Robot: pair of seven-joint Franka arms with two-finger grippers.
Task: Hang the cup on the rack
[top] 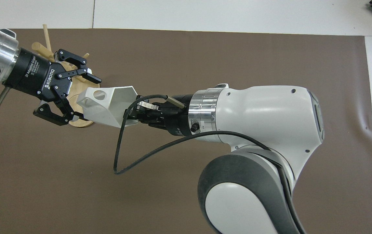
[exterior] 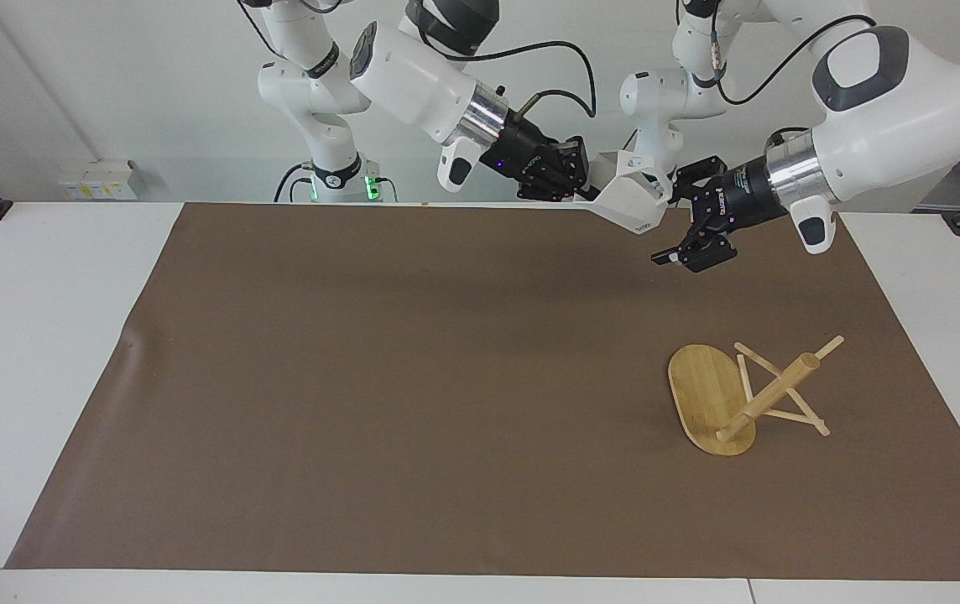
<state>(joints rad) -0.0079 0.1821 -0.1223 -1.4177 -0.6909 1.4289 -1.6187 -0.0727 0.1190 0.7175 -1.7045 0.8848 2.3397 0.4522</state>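
The small matte white faceted cup [exterior: 633, 200] with its hexagonal rim and blocky, hole-pierced handle is up in the air over the robots' edge of the brown mat [exterior: 413, 403], toward the left arm's end of the table, lying roughly on its side. The right gripper [exterior: 574, 186] is clamped on the cup's rim end, which leaves the handle end [top: 95, 95] free and pointing at the other arm; I judge this is a hand-over, the cup offered so that it can be taken by a part better suited to hanging. The left gripper [exterior: 683, 214] meets it with fingers spread wide, one finger [top: 85, 76] above the handle end and one below it in the overhead view; whether either finger touches the cup I cannot tell. The light bamboo rack [exterior: 744, 394], a mug tree with a flat oval base [exterior: 705, 396], round post and thin crossing pegs, stands on the mat, farther from the robots than the cup and on the left arm's end, its post upright with the base flat. Standing so, it likely needs no righting before a peg can take the handle's hole.
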